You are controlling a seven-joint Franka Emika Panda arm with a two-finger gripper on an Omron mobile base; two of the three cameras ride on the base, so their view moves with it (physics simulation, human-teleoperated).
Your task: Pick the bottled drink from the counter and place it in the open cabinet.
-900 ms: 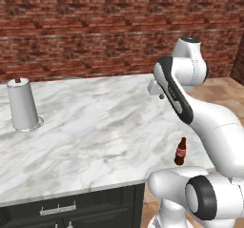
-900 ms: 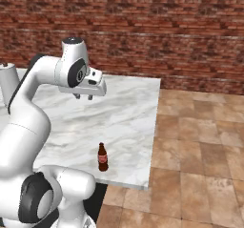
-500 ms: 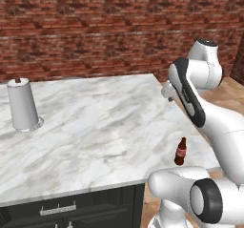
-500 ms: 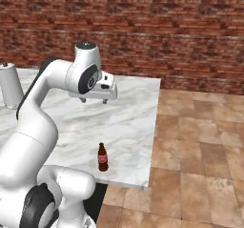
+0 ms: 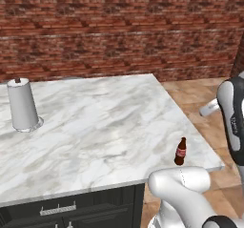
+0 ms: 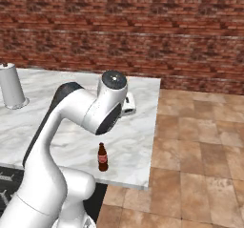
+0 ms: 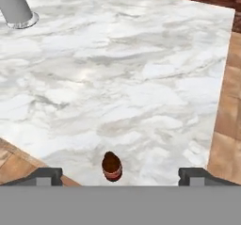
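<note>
The bottled drink point(image 5: 180, 151) is a small dark-brown bottle with a red label, standing upright near the front right corner of the marble counter point(image 5: 95, 122). The right base view has the bottled drink point(image 6: 102, 157) just below my arm's wrist. Seen from above in the hand view, the bottled drink point(image 7: 112, 166) sits low in the picture, between and a little beyond my fingertips. My gripper point(image 7: 121, 176) is open, its tips wide apart, with nothing between them. It hovers above the counter point(image 7: 122, 78), apart from the bottle. The open cabinet is out of view.
A tall grey paper-towel roll point(image 5: 21, 105) stands at the counter's far left. A brick wall point(image 5: 119, 31) runs behind the counter. Brown tiled floor point(image 6: 200, 146) lies past the counter's right edge. Black drawer fronts point(image 5: 62, 208) sit under the slab.
My arm has swung to the right, toward the counter's right edge and over the bottle. The jaws have opened wide. The bottle and the roll have not moved.
</note>
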